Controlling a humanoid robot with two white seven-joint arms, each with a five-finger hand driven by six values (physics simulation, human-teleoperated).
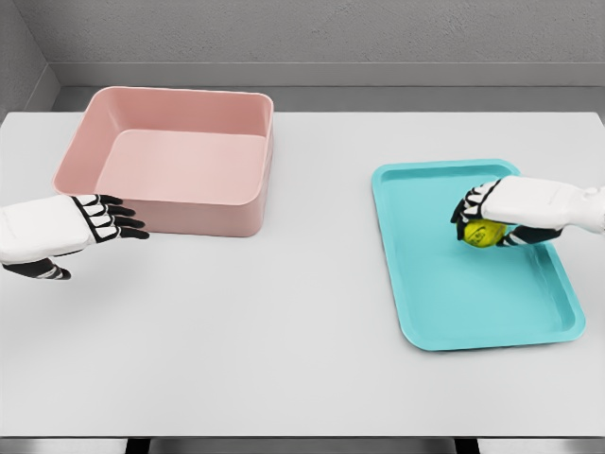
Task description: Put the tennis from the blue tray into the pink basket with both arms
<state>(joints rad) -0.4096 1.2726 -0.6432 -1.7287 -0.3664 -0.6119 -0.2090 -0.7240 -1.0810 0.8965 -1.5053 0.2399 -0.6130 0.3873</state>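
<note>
White desk carrying a pink basket and blue tray. Right robot hand curls around the tennis ball above the tray; left robot hand, fingers extended and holding nothing, hovers beside the basket.

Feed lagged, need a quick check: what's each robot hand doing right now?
Left robot hand: open, holding nothing, beside the pink basket.
Right robot hand: closed on the tennis ball, over the blue tray.
</note>
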